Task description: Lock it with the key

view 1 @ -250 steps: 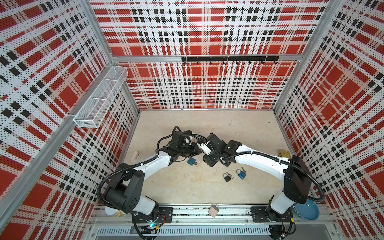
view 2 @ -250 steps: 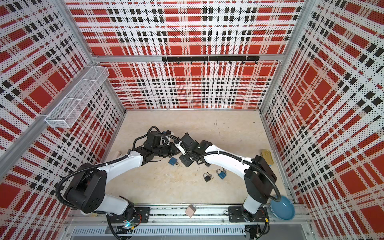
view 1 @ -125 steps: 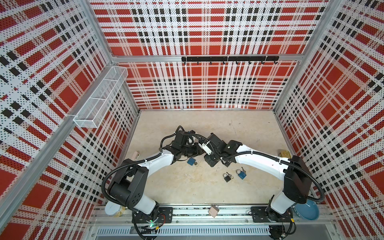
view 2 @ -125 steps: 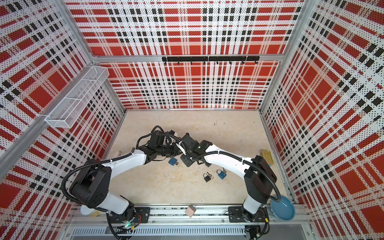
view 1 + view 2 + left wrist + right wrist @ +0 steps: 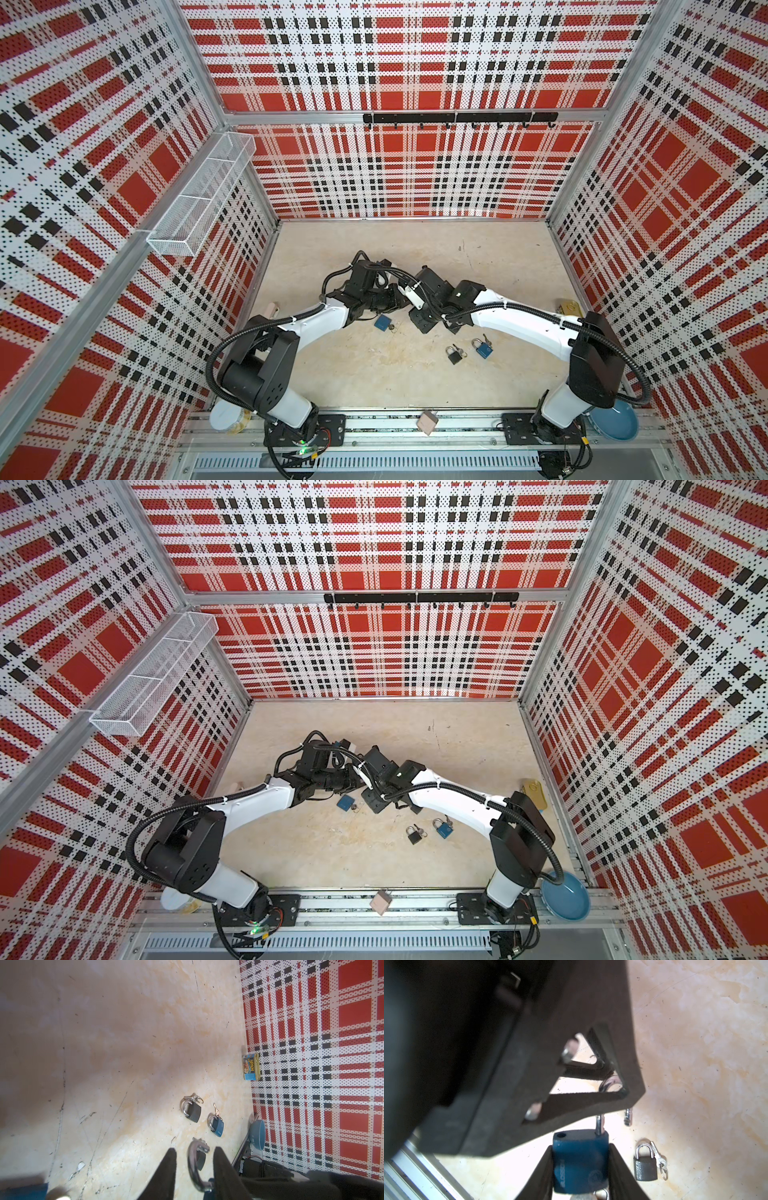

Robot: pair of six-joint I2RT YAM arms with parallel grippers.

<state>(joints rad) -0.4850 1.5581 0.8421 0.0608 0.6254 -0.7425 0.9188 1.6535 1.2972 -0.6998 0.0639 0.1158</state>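
left claw (image 5: 195, 1149) narrowed around blue padlock (image 5: 580, 1159), black padlock (image 5: 193, 1111) nearby

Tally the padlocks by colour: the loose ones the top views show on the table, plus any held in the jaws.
Loose blue padlocks: 2
Loose black padlocks: 2
Held blue padlock, in the right gripper: 1
Total: 5

Blue padlock (image 5: 580, 1164), shackle (image 5: 600, 1125) open
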